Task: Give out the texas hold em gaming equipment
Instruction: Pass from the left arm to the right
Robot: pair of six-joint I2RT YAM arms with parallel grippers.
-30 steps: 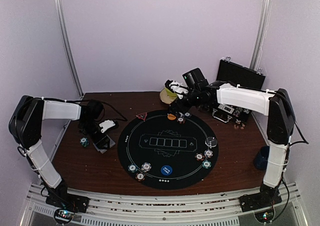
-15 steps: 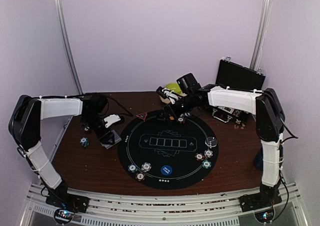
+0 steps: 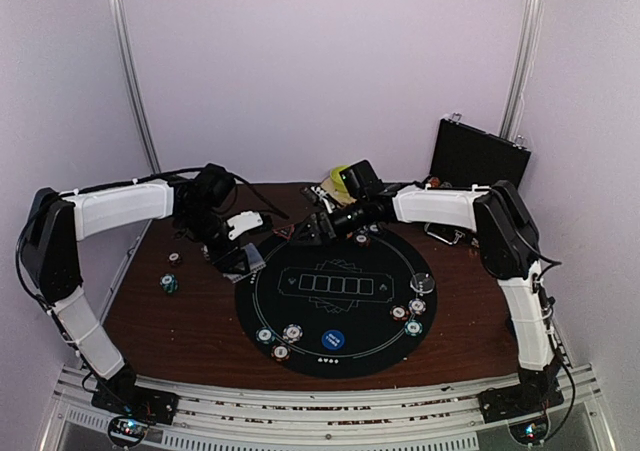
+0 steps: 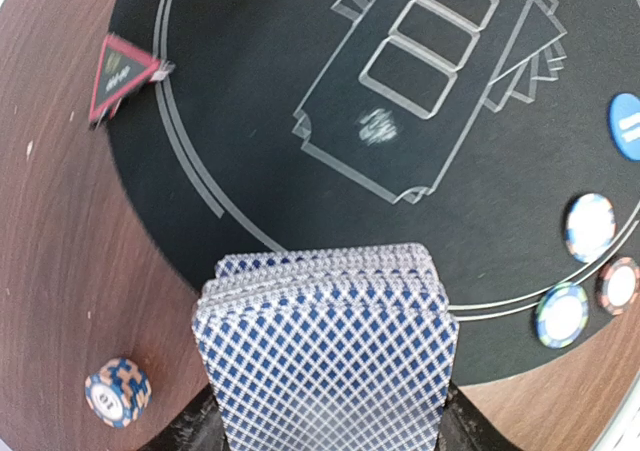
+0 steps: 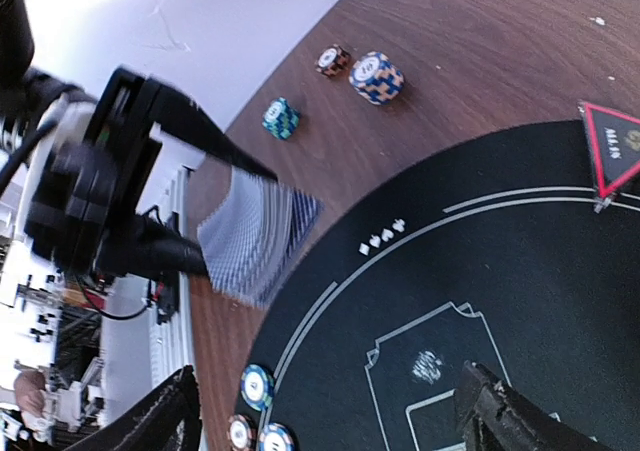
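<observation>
The left claw [image 4: 325, 433] is shut on the cards [image 4: 325, 341], with one finger on each side of the pile's near end. The pile sticks out ahead of it, up in the air over the rim of the black mat [image 4: 300, 201]. The cards are a bit spread, like tiny steps.

I think they are light, thin and slippery. They likely slide over each other with ease and bend if pushed. A hard tug could pull out many at once or spill the pile. The best place to take one looks like the free end of the top card, far from the left claw's fingers, with a soft pinch on its flat faces.

The right claw [image 5: 330, 401] is wide and holds nothing. In its own view the cards lie ahead of it and off to the left side, near but not touching.

Farther out, the red triangle [image 4: 118, 71] sits at the mat's rim. Some chips [image 5: 375, 76] rest on the brown surface [image 3: 170, 321].
</observation>
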